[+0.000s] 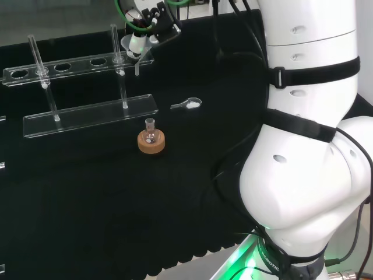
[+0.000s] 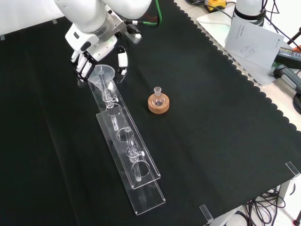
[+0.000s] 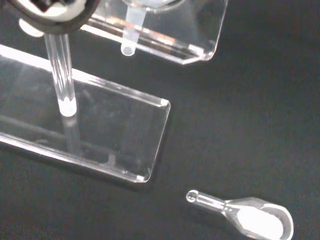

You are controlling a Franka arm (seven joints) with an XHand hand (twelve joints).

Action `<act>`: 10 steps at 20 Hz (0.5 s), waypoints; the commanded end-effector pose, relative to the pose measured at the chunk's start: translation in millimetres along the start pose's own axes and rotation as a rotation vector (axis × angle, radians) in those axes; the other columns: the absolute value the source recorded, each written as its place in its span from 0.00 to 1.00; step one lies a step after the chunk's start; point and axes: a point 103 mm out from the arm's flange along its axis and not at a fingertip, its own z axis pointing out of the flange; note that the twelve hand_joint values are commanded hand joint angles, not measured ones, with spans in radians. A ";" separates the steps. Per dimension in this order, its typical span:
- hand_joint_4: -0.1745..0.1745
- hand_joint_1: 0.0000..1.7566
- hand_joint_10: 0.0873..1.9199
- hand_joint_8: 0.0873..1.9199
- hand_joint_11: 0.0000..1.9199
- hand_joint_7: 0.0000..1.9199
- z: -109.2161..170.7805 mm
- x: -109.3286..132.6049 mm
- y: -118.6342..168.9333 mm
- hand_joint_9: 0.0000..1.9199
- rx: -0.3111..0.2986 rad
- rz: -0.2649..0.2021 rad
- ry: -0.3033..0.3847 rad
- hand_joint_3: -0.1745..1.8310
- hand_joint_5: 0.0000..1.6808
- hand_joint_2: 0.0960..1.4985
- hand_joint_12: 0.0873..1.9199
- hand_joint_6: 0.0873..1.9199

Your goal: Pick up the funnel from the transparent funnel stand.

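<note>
A clear funnel (image 2: 103, 74) sits in the end hole of the transparent stand (image 2: 136, 175), nearest the arm. Its stem (image 3: 129, 44) pokes down below the stand's upper shelf (image 3: 202, 31). In the front view the hand (image 2: 92, 55) hangs over that end, with fingers (image 2: 83, 67) curled on the left of the funnel's rim and the thumb (image 2: 123, 61) on its right. The head view shows the hand (image 1: 144, 29) at the top, a fingertip against the funnel (image 1: 130, 44). Whether the funnel has risen off the shelf I cannot tell.
A small round flask on a cork ring (image 1: 151, 142) stands in front of the stand's base plate (image 1: 87, 116) in the head view. A clear scoop with white powder (image 3: 252, 216) lies on the cloth near the stand's end. Two glass rods (image 1: 36, 52) rise from the stand.
</note>
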 end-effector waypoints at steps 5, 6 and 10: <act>0.36 0.49 0.27 0.35 0.24 0.29 -55.2 1.4 -34.4 0.44 -0.105 0.028 -0.091 0.38 0.31 0.44 0.68 0.00; 0.36 0.49 0.27 0.35 0.24 0.29 -60.3 1.9 -40.0 0.44 -0.104 0.034 -0.101 0.38 0.32 0.44 0.68 0.00; 0.36 0.49 0.27 0.35 0.24 0.29 -78.9 5.5 -70.5 0.45 -0.115 0.068 -0.139 0.39 0.32 0.44 0.68 0.00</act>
